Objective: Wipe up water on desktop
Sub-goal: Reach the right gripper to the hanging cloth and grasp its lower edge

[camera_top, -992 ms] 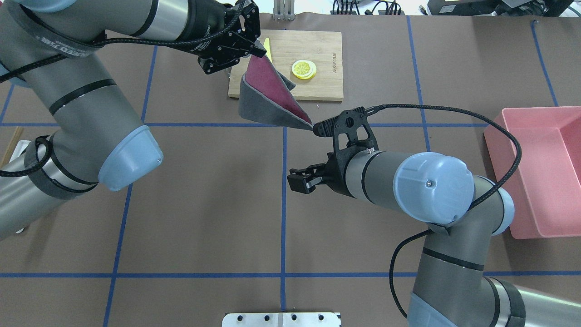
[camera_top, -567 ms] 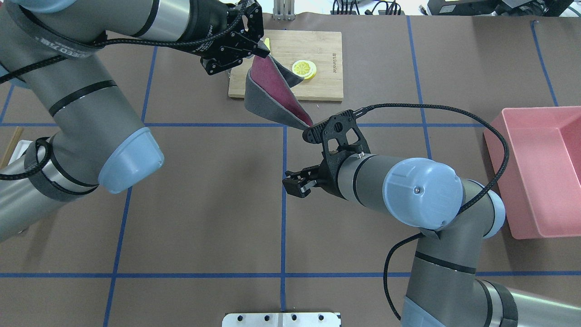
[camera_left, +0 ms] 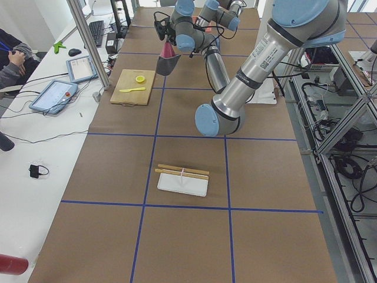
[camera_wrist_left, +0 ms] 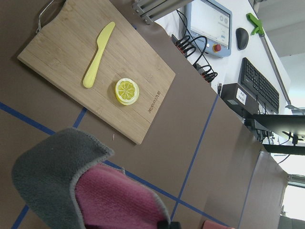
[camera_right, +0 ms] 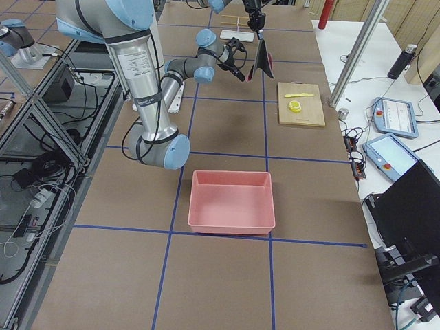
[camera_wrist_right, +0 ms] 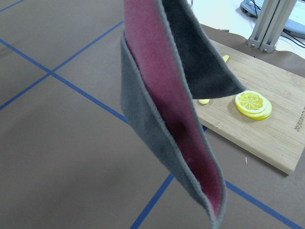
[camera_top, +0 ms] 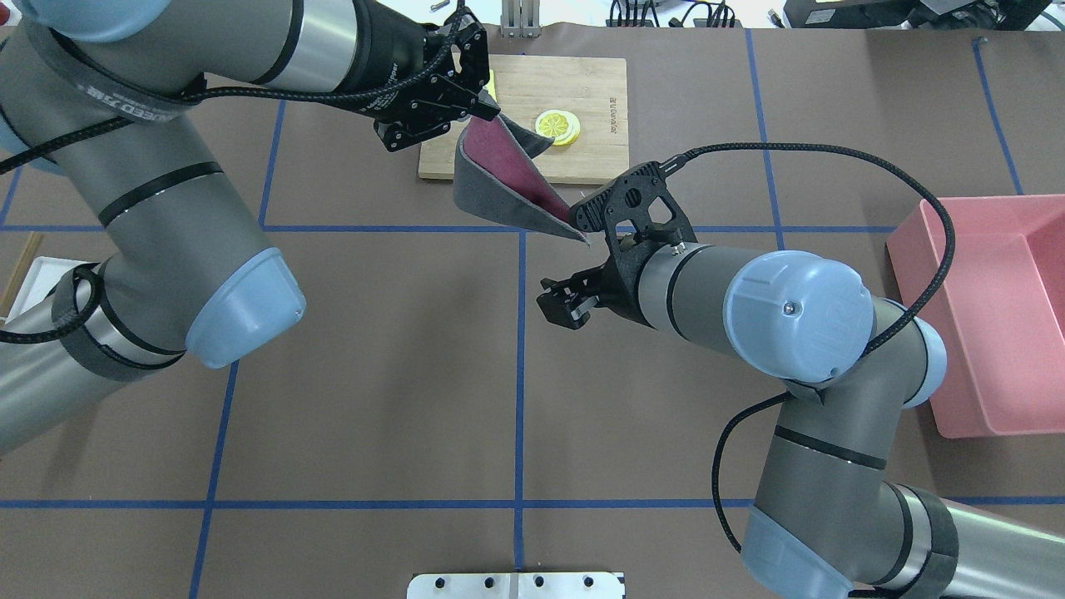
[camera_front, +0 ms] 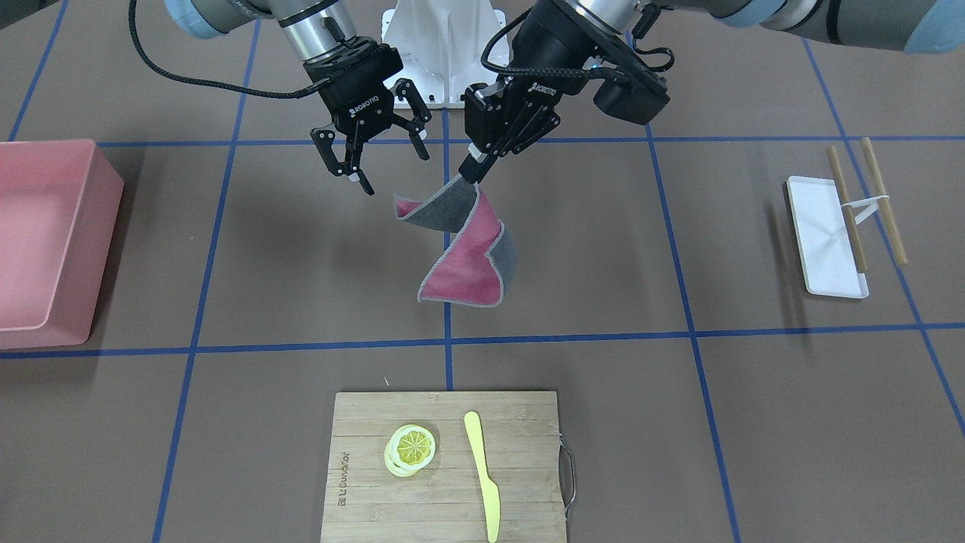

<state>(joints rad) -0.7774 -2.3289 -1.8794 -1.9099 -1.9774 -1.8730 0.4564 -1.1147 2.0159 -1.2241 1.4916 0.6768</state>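
The left gripper [camera_front: 473, 167] is pinched closed on one corner of a cloth [camera_front: 467, 264], grey on one face and magenta on the other. The cloth hangs from it in a loose fold, clear above the table [camera_front: 603, 249]. That brown table is marked into large rectangles by blue tape lines [camera_front: 565, 335], and the cloth hangs over its middle, on the robot's side of a crossing of two lines.

The right gripper [camera_front: 392, 167] stands just beside the cloth's free upper corner with its fingers spread wide and nothing between them. It is the nearest thing to the hanging cloth.

Beyond the cloth, on the side away from the robot, lies a bamboo cutting board [camera_front: 520, 452]. It carries a lemon slice [camera_front: 412, 446] and a yellow knife [camera_front: 482, 471], which lie near each other. From the overhead view the cloth's fold covers part of the board's near edge, though it hangs above it and does not rest on it.

A pink bin [camera_front: 105, 256] sits at the table's end on the robot's right, well apart from both grippers. A white tray [camera_front: 822, 249] with two wooden sticks [camera_front: 882, 200] laid across it sits toward the robot's left. In the exterior left view a person's hand [camera_left: 13, 58] rests at a side bench with tablets.
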